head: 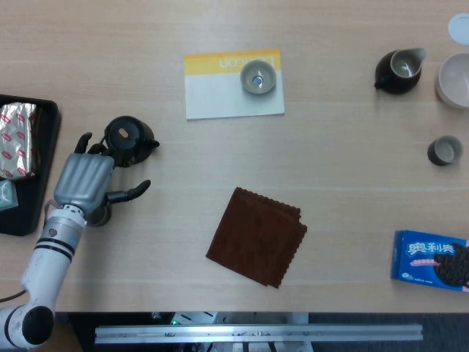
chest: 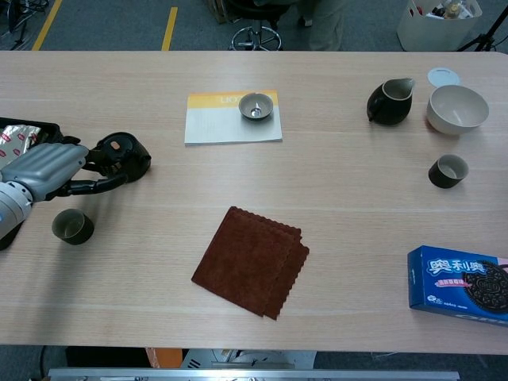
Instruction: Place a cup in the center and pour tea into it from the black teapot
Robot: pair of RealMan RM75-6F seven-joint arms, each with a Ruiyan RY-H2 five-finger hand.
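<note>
Nearest the table's front edge, a brown cloth lies flat | at left, a small dark cup stands just below the left hand, fingers spread, holding nothing, beside the black teapot | right hand out of sight | farther back, a grey cup sits on a card.

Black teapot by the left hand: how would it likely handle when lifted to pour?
The teapot looks squat and rounded, so it probably sits stable and would not tip easily. Its glossy surface suggests glazed ceramic, likely slippery and breakable. The left hand is beside it with fingers apart, so a grip by the side handle seems safest.
</note>
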